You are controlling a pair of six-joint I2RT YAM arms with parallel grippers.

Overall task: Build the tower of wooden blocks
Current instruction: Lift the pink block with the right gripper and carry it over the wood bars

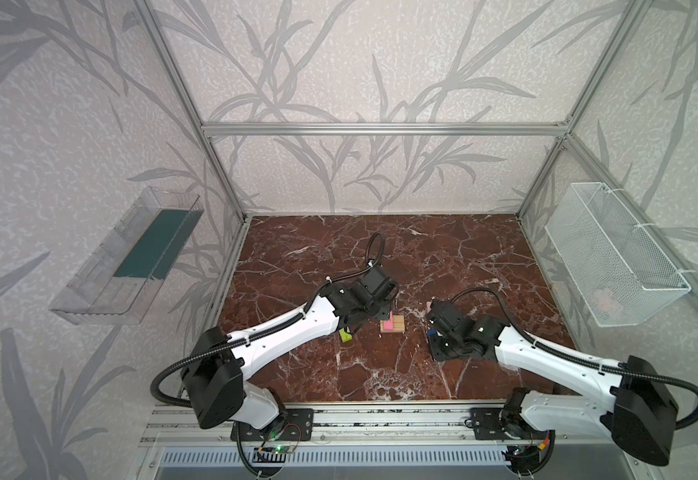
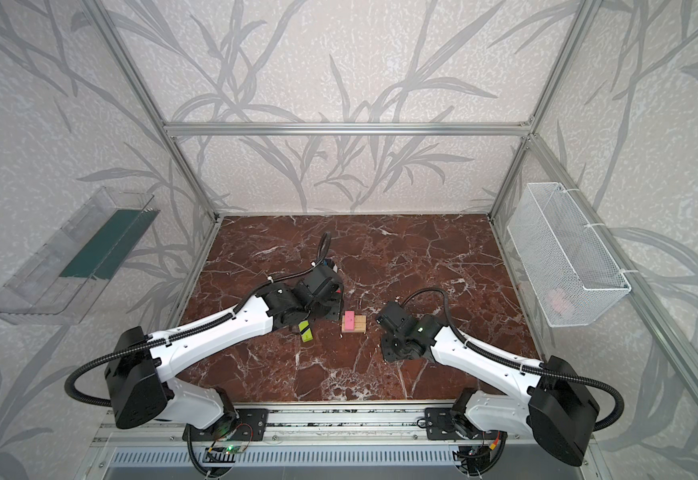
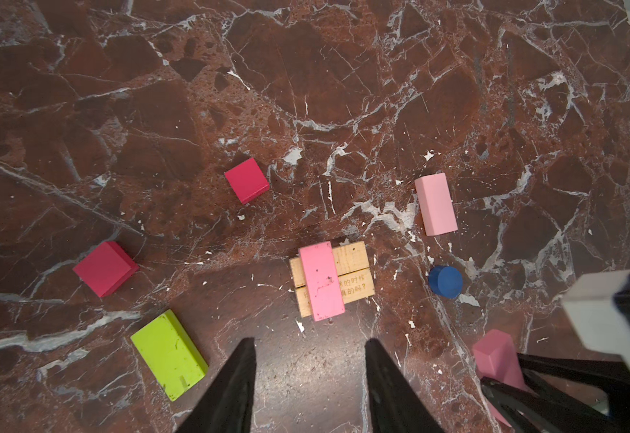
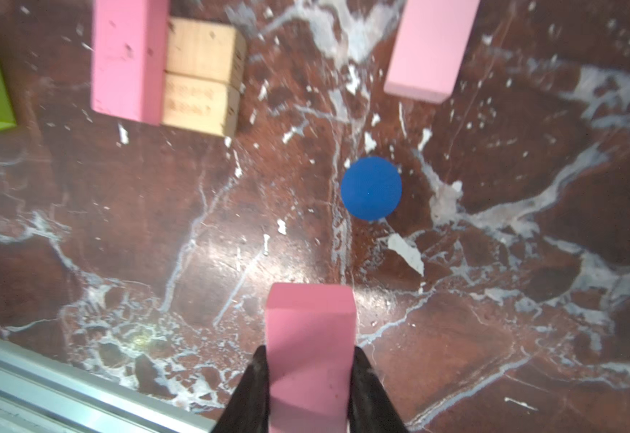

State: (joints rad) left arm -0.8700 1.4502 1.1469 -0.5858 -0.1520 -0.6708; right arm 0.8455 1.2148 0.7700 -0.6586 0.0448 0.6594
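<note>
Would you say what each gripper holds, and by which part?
Right gripper: a pink bar, by its sides near the middle. Left gripper: open, nothing held.

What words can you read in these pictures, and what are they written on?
"的时候": printed on a tan bar; the start of the line is hidden under the pink bar lying across it.
"真的吗?": the line below on the same tan bar, start also hidden.
In the right wrist view the same print is too blurred to read.
No other writing shows.
</note>
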